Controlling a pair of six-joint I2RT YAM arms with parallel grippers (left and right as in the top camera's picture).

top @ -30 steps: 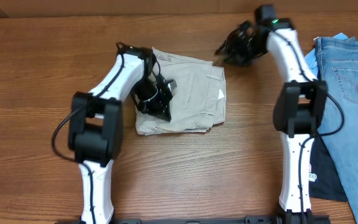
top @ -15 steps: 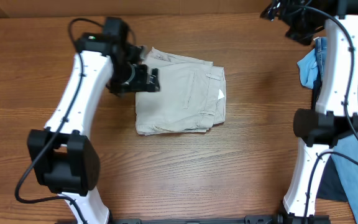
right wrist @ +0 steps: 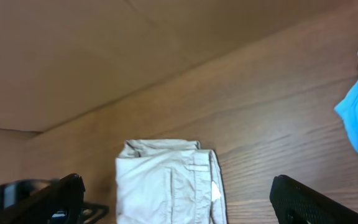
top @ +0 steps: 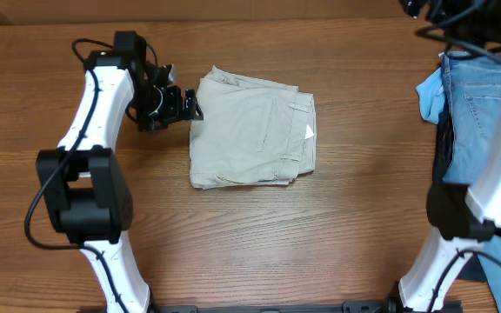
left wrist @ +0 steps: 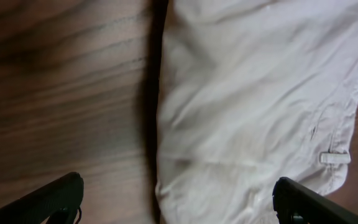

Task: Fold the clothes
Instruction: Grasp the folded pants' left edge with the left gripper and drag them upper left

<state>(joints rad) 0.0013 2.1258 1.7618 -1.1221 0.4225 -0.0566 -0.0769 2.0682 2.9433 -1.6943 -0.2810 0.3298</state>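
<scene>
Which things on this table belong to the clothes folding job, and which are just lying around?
Belongs to the job: beige trousers, lying folded mid-table.
Also for the job: blue jeans; light-blue cloth beside them, both over by the right arm.

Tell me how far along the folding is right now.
Done: the trousers lie on the table as a compact, layered rectangle, though the edges look a little uneven. In hand: nothing. The left gripper sits open beside their left edge, and the right gripper is open, well away at the far right. Left: probably a tidy-up, then the blue jeans and light-blue cloth.
</scene>
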